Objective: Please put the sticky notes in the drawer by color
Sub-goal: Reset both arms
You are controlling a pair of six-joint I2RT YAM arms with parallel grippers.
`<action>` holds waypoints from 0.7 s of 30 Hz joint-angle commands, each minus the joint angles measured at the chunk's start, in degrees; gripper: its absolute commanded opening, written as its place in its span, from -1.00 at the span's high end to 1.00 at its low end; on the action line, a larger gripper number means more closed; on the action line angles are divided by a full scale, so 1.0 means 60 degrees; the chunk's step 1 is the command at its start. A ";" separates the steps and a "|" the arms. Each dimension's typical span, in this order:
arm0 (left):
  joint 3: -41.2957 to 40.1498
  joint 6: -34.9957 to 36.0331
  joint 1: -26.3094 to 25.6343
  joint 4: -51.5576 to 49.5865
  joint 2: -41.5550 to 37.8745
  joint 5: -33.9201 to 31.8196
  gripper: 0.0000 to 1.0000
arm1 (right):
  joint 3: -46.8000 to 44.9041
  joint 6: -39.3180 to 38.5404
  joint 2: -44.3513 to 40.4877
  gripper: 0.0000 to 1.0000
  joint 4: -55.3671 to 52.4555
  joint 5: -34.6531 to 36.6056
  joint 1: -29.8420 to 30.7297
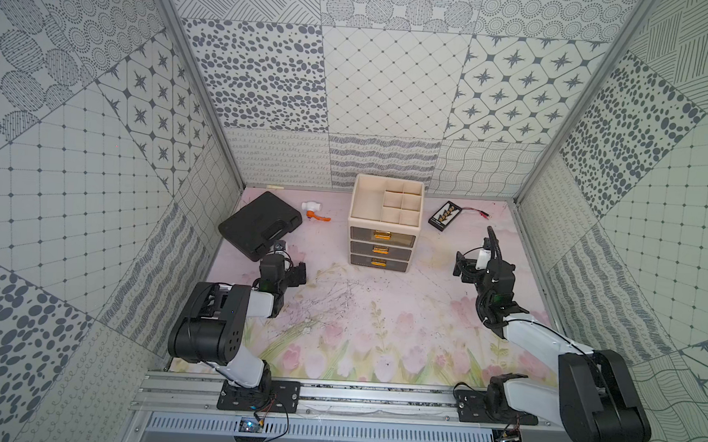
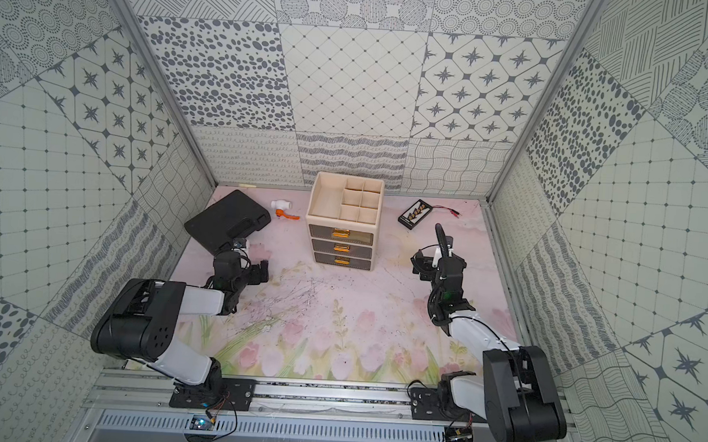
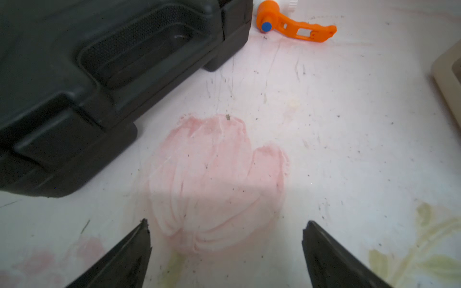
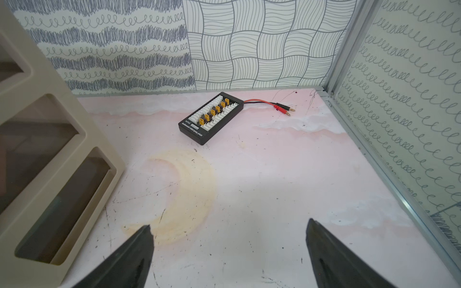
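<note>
1. Black fingertips of the left end effector point(image 3: 227, 224) fill the foreground of its wrist view, spread wide with nothing between them, over a painted tulip on the tabletop point(image 3: 349, 149). The right end effector point(image 4: 229, 224) is likewise spread and empty.
2. No sticky notes show anywhere: not on the tabletop, not in the open compartments point(image 1: 401, 201) on top of the drawer unit point(image 1: 383, 227), not in either end effector.
3. The drawer unit stands upright toward the back wall, between the two arms, with all three drawers pushed in and their fronts facing the arms. It lies ahead and inward of each end effector, and neither is plainly nearer. The right wrist view sees the unit's side; the left catches only a corner.
4. The dark drawer fronts hide what is inside. The notes probably lie within, but their sorting cannot be made out.
5. The black case point(image 1: 260, 223), orange-handled valve point(image 1: 315, 211) and charging board point(image 1: 445, 215) lie apart at the back, with no paper on them.
</note>
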 commanded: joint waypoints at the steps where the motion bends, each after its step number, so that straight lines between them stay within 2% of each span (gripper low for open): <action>1: 0.0046 0.0337 0.0192 0.1789 0.0108 0.0360 -0.96 | -0.0183 -0.0647 0.0085 -0.97 0.1383 0.0333 -0.0058; 4: 0.0036 0.0345 0.0193 0.1782 0.0098 0.0346 -0.97 | -0.0439 -0.0625 0.0679 -0.97 0.2022 0.0367 -0.0162; 8: 0.0048 0.0337 0.0193 0.1716 0.0090 0.0347 -1.00 | -0.0784 -0.0545 0.2337 -0.97 0.4159 0.0088 -0.0374; 10: 0.0049 0.0327 0.0201 0.1739 0.0090 0.0350 -1.00 | -0.1039 -0.0570 0.3341 -0.97 0.5784 -0.0061 -0.0425; 11: 0.0055 0.0328 0.0191 0.1707 0.0089 0.0347 -0.99 | -0.1088 -0.0576 0.3390 -0.97 0.5872 -0.0117 -0.0437; 13: 0.0055 0.0344 0.0193 0.1744 0.0103 0.0340 -1.00 | -0.0769 -0.0503 0.2844 -0.97 0.4394 -0.0603 -0.0613; 16: 0.0034 0.0346 0.0195 0.1742 0.0089 0.0332 -1.00 | -0.0145 -0.0494 0.2976 -0.98 0.3391 -0.1069 -0.0772; 21: 0.0037 0.0357 0.0201 0.1757 0.0089 0.0334 -1.00 | -0.0102 -0.0457 0.3011 -0.98 0.3382 -0.1207 -0.0836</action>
